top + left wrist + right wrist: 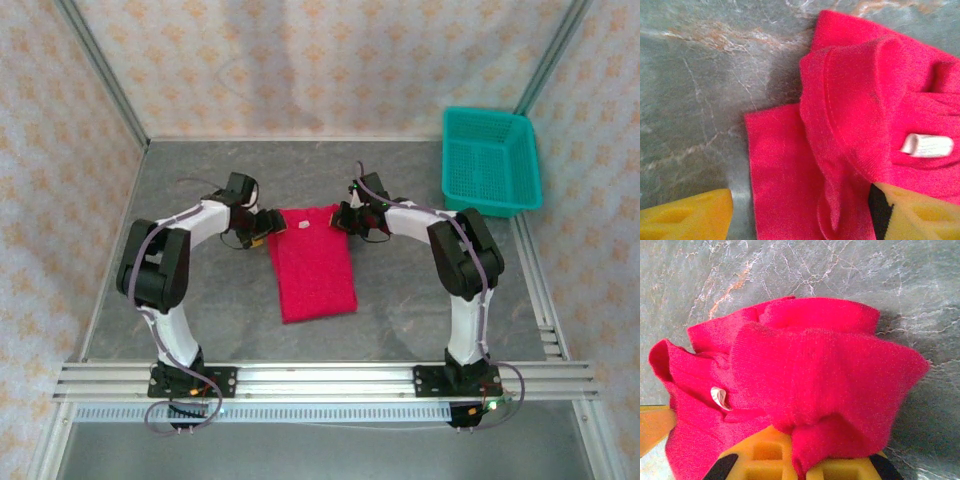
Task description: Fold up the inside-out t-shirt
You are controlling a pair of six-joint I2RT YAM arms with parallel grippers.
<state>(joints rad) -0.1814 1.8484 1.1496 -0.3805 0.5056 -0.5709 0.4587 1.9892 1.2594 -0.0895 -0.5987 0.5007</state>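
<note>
The red t-shirt [312,265] is lying as a narrow strip mid-desk [400,310]. The left fingers [685,217] are standing wide at its top corner. The right fingers [771,456] are pinching what is seemingly a bunched sleeve.

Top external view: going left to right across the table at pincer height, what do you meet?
From the left: left pincer → red t-shirt → right pincer → teal basket.
</note>
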